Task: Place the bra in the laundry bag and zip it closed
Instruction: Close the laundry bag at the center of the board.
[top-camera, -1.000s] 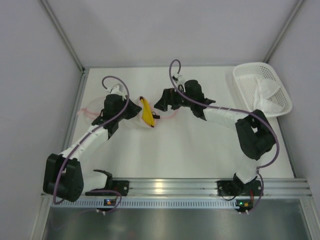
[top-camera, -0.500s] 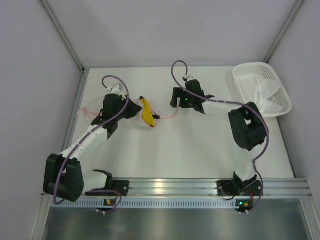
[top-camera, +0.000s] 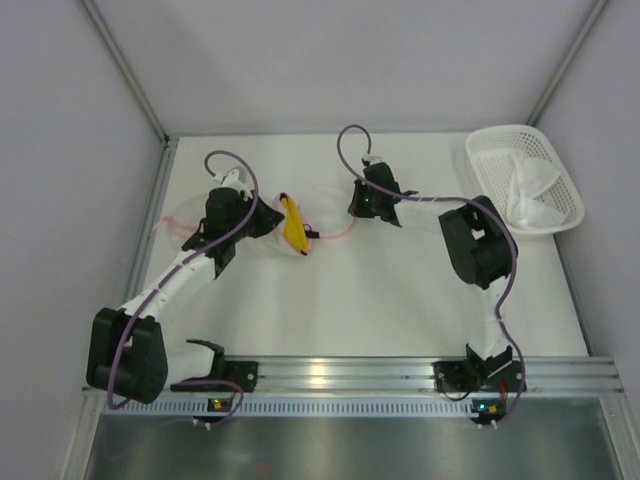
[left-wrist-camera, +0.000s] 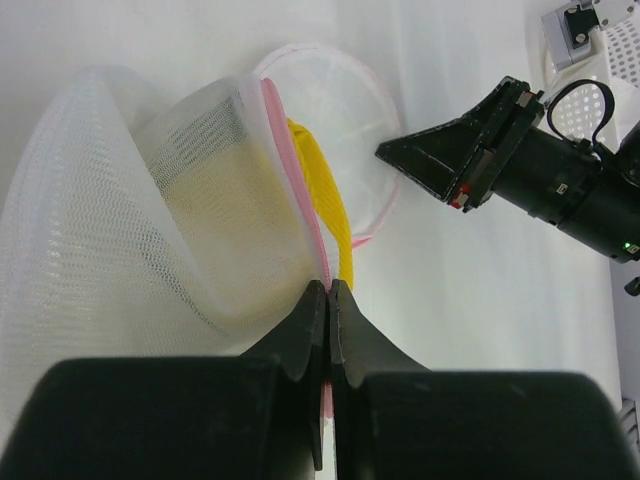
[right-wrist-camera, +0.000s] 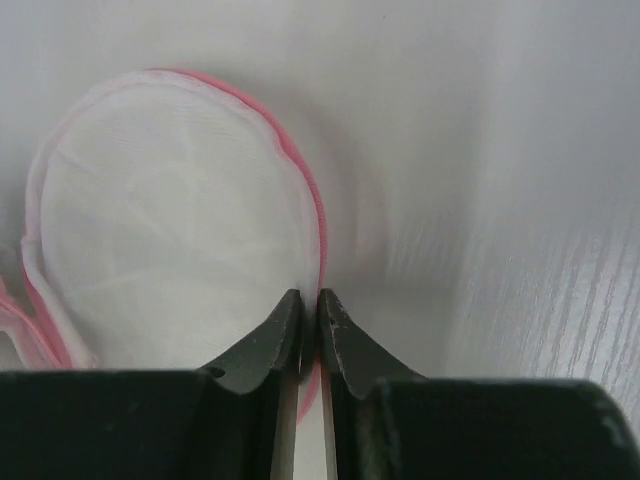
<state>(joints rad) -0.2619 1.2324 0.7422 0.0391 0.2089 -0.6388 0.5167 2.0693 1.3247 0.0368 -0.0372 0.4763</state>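
Note:
The laundry bag (left-wrist-camera: 110, 230) is white mesh with pink trim and lies at the table's back left. A yellow bra (top-camera: 293, 225) (left-wrist-camera: 325, 190) sits in its open mouth. My left gripper (left-wrist-camera: 328, 290) (top-camera: 262, 222) is shut on the bag's pink edge beside the bra. The bag's round lid flap (right-wrist-camera: 170, 220) (left-wrist-camera: 330, 130) lies flat to the right of the opening. My right gripper (right-wrist-camera: 310, 298) (top-camera: 357, 208) is shut on that flap's pink rim (right-wrist-camera: 318, 215), with the thin trim pinched between the jaws.
A white plastic basket (top-camera: 500, 150) holding white cloth (top-camera: 535, 190) stands at the back right corner. White walls close in the left and right sides. The arms' bases sit on the metal rail (top-camera: 350, 375) at the near edge.
My right gripper has gone from wide open to shut on the flap's pink rim, its wrist drawing a little to the right. The left arm, bag and bra have not moved.

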